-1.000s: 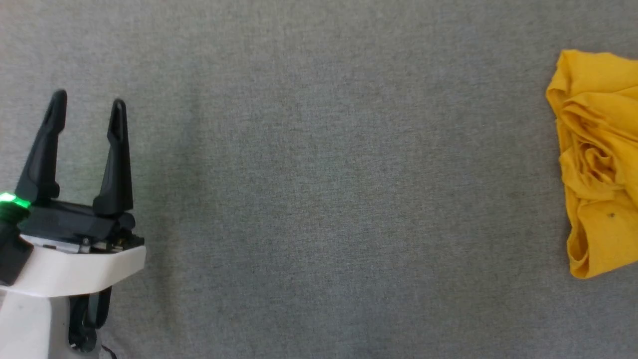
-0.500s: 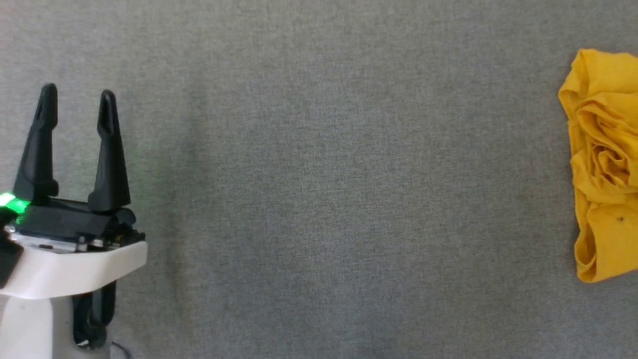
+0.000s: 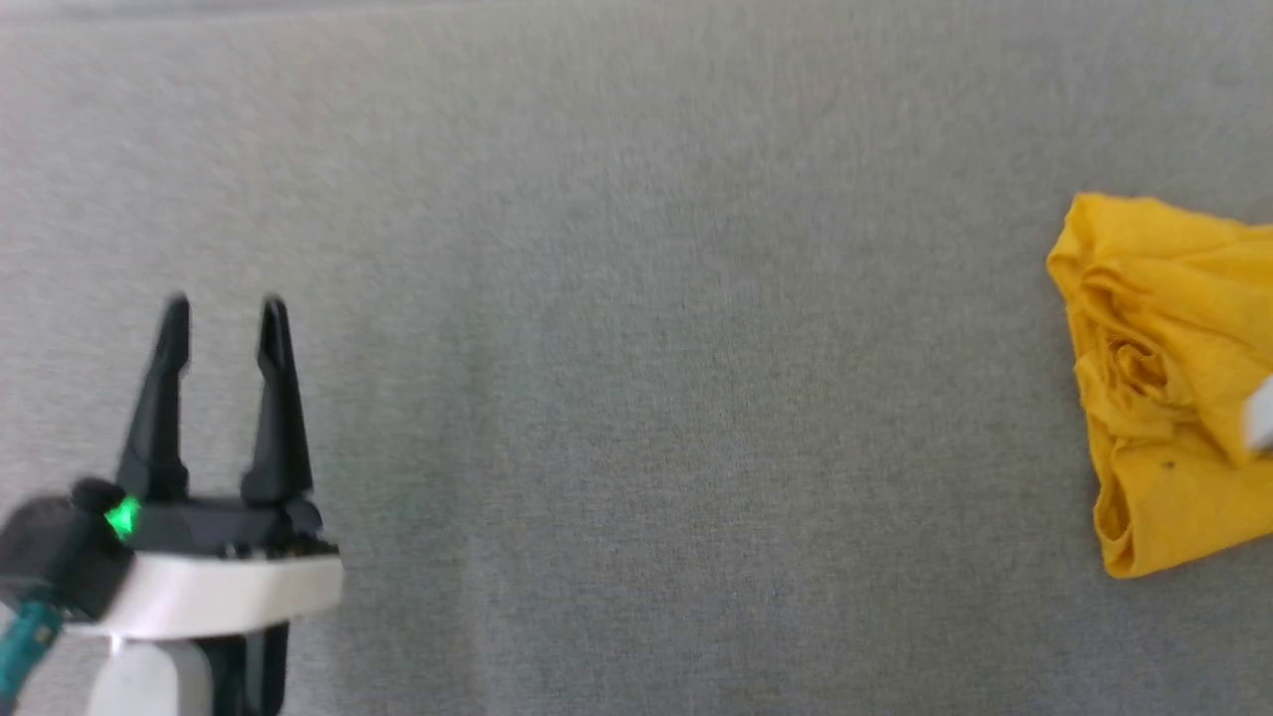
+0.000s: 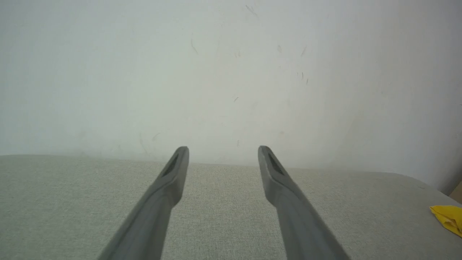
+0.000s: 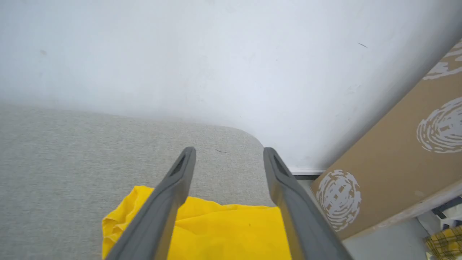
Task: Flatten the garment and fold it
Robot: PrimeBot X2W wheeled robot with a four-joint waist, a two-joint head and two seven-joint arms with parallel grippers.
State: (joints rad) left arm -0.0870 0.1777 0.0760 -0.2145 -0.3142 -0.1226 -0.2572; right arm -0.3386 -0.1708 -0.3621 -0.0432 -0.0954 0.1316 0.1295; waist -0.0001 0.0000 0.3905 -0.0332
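1. The head view has shifted since a second ago: the grey fabric surface now shows its far edge, and the garment and the left gripper sit lower in that view
2. A pale, blurred bit now overlaps the garment's right part at that view's border
3. The left gripper's fingers are spread wide and empty, over the surface's left part
4. The right gripper hangs with its fingers wide apart and empty over the garment, which lies crumpled at the surface's right end; whether they touch, I cannot tell
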